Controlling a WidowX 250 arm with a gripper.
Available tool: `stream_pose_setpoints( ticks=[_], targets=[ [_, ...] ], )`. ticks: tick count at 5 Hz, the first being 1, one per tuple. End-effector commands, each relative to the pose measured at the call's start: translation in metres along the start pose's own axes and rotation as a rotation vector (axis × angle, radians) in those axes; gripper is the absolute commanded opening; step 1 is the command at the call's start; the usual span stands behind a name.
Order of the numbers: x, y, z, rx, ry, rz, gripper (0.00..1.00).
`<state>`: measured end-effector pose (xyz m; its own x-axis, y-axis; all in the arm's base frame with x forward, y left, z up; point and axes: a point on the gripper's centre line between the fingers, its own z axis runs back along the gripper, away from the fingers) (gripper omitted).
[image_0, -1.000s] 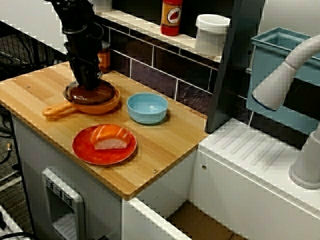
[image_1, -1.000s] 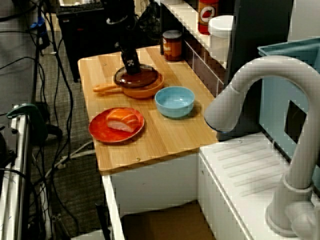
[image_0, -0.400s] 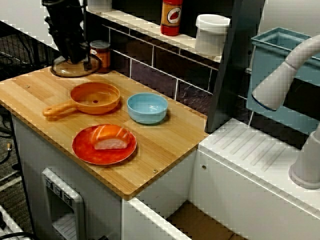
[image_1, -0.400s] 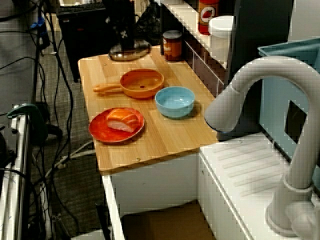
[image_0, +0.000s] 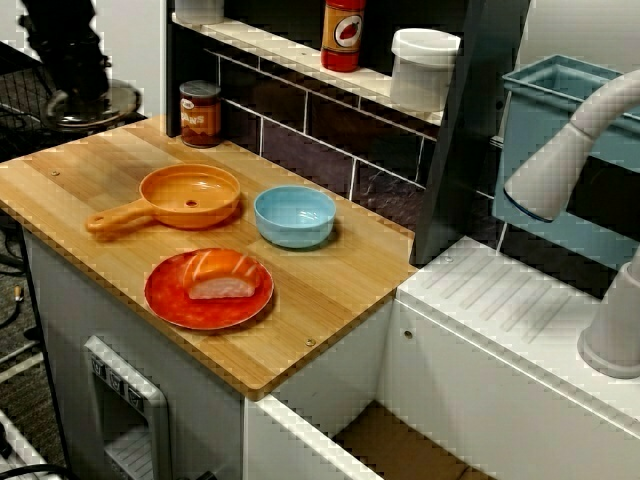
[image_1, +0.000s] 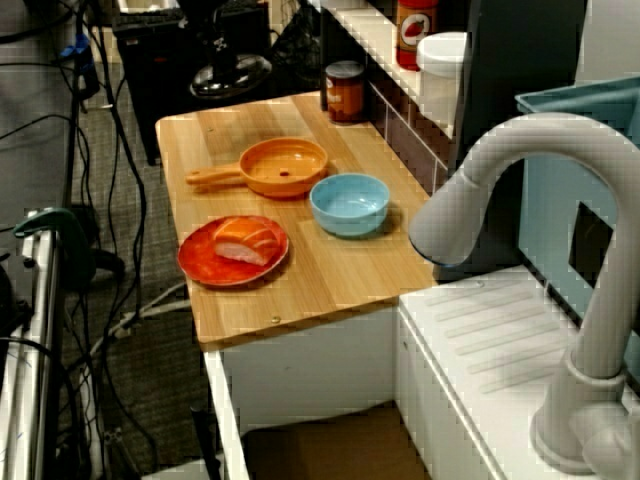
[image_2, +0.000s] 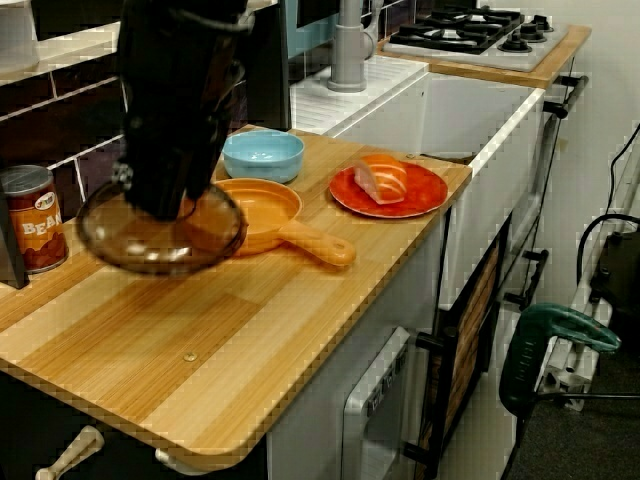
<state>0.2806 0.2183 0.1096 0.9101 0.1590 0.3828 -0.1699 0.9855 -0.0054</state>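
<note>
pincer (image_2: 160, 203) pinching the glass lid (image_2: 140, 245) aloft.
we see it by the far left edge of the table (image_0: 330, 290), apart from the orange pan (image_0: 190, 193).

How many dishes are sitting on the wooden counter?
3. The orange pan sits mid-counter, the blue bowl is beside it toward the sink, and the red plate is nearest the front edge. The glass lid is held in the air, so not counted.
</note>
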Motion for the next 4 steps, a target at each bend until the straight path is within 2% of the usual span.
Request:
stream_pose_setpoints(
  ticks=[1,4],
  targets=[
    [0.0011,0.0277,-0.0271,0.091,0.002,0.001,0.00],
    [0.0017,0.0181,-0.0224,0.052,0.006,-0.016,0.00]
  ],
)
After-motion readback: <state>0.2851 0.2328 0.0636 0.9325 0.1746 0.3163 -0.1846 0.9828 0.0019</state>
